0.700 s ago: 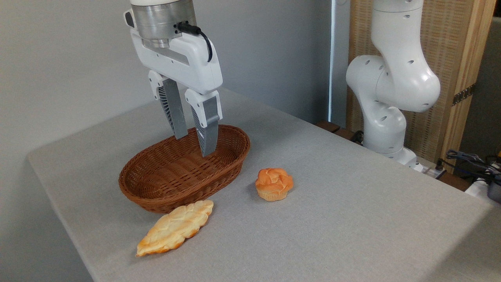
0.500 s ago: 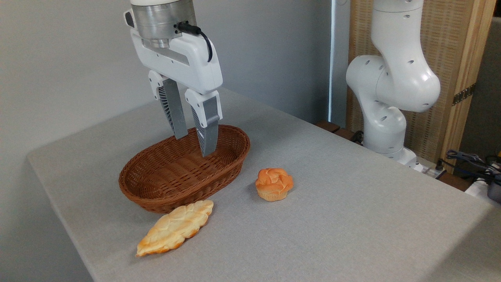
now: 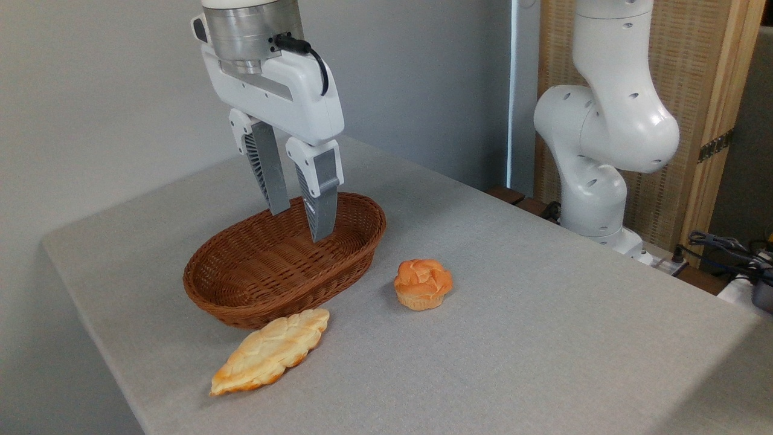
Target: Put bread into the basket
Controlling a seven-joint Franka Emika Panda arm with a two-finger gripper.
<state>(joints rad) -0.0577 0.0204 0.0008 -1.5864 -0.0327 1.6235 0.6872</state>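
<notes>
Bread (image 3: 423, 283) is sitting upright on the surface (image 3: 543, 314), just beside the basket (image 3: 284, 261) at its 4 o'clock, not touching it. Round, so no long axis is constraining the grasp. End effector (image 3: 300, 225) is hanging above the basket's far end, fingers parted with nothing between them. Bread is lying at its 4 o'clock and lower. Braided loaf (image 3: 270, 350) is resting against the basket's near rim.

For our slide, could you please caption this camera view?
Open gripper above empty basket; bun and loaf on table.
</notes>
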